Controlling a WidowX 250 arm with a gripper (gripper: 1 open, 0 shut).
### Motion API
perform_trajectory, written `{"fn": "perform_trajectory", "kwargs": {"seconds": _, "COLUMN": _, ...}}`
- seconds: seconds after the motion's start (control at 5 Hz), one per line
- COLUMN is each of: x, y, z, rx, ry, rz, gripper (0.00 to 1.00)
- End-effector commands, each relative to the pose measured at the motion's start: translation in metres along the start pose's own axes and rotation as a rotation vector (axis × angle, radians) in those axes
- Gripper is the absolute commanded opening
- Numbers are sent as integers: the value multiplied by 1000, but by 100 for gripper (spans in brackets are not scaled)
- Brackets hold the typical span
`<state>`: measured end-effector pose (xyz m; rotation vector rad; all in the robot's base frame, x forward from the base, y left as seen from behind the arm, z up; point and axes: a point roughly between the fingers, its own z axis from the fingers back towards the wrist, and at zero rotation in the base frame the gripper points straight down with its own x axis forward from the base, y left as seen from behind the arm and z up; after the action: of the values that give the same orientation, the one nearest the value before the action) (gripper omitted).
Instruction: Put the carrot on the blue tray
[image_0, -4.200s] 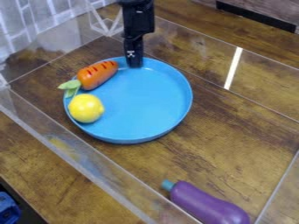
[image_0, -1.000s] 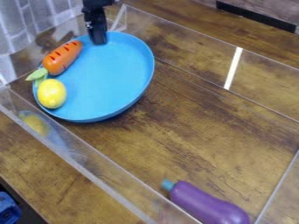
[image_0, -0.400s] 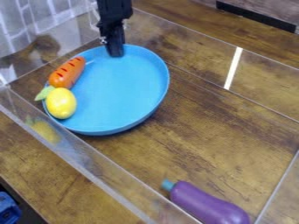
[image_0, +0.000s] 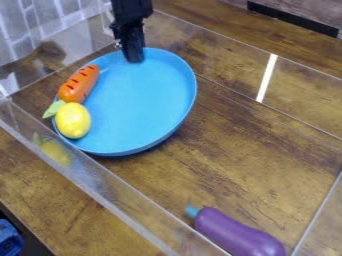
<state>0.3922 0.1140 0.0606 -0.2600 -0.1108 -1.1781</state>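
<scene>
The blue tray (image_0: 147, 100) lies at the left of the wooden table. The orange carrot (image_0: 78, 83) rests across the tray's left rim, its green stub pointing down-left toward the table. My black gripper (image_0: 131, 48) comes down from above with its fingers shut, its tip at the tray's far rim. It is a short way up and to the right of the carrot and does not touch it. I cannot tell whether the fingers pinch the rim or only press on it.
A yellow lemon (image_0: 72, 120) sits on the tray's left edge just below the carrot. A purple eggplant (image_0: 241, 235) lies near the front right. Clear plastic walls (image_0: 94, 175) enclose the table surface.
The gripper has moved right and slightly nearer, and the blue tray has slid right with it, carrying the carrot and lemon along. The eggplant has not moved.
</scene>
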Motion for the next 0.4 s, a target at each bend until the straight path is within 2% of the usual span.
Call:
{"fn": "perform_trajectory", "kwargs": {"seconds": 0.0, "x": -12, "y": 12, "z": 22, "rx": 49, "ry": 2, "rz": -63, "gripper": 0}}
{"fn": "perform_trajectory", "kwargs": {"seconds": 0.2, "x": -21, "y": 25, "z": 9, "rx": 34, "ry": -2, "rz": -88, "gripper": 0}}
